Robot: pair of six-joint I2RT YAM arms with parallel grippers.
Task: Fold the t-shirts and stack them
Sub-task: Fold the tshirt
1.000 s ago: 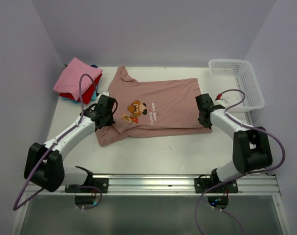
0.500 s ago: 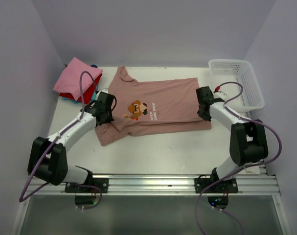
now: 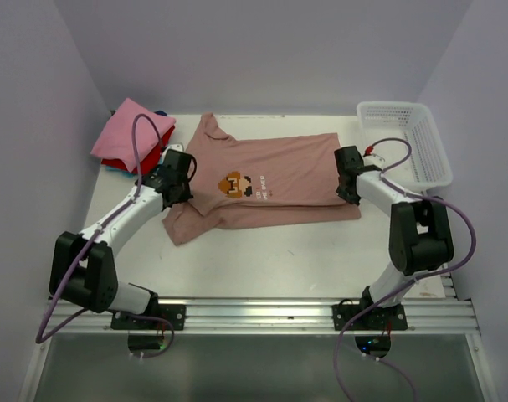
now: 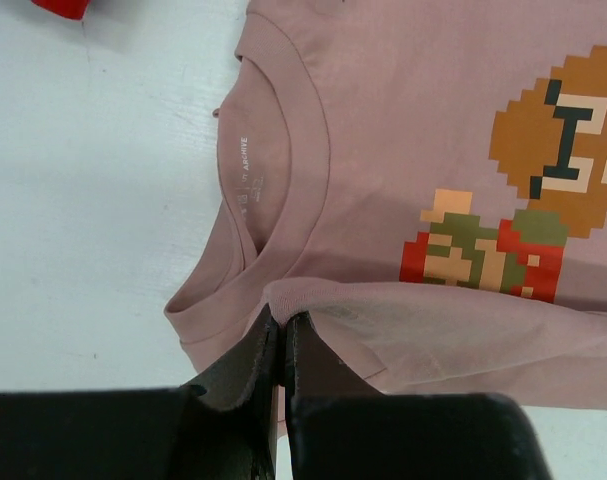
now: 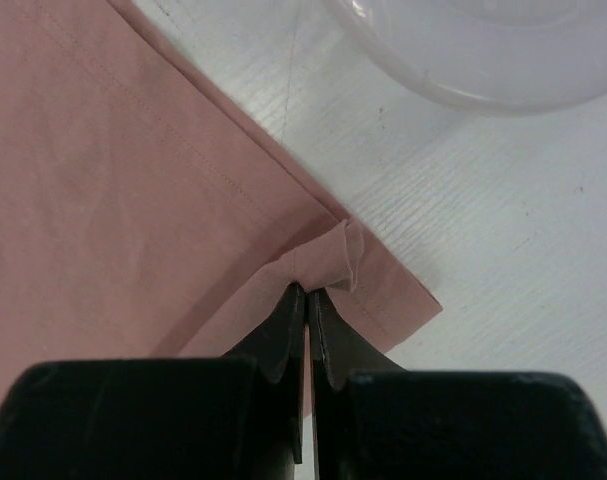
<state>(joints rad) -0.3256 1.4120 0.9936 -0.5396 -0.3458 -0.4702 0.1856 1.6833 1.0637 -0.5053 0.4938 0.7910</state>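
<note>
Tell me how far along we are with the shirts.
Done: a stack of folded shirts sits at the far left corner of the table. In hand: the dusty-pink shirt lies spread out, and the left gripper and right gripper are each shut on its near edge, one at each end, with that edge turned over the body. Left: finish the folds and place it on the stack.

The dusty-pink t-shirt [image 3: 287,172] has a pixel figure [image 4: 523,190] printed in brown, black, beige, red and green, with small white text [image 3: 260,192] next to it. The folded ones are a bright pink t-shirt [image 3: 130,130], a red t-shirt [image 3: 150,159] and a blue t-shirt [image 3: 111,167]. The basket [image 3: 421,159] is a white lattice, and the desk [image 3: 304,251] is white.
</note>
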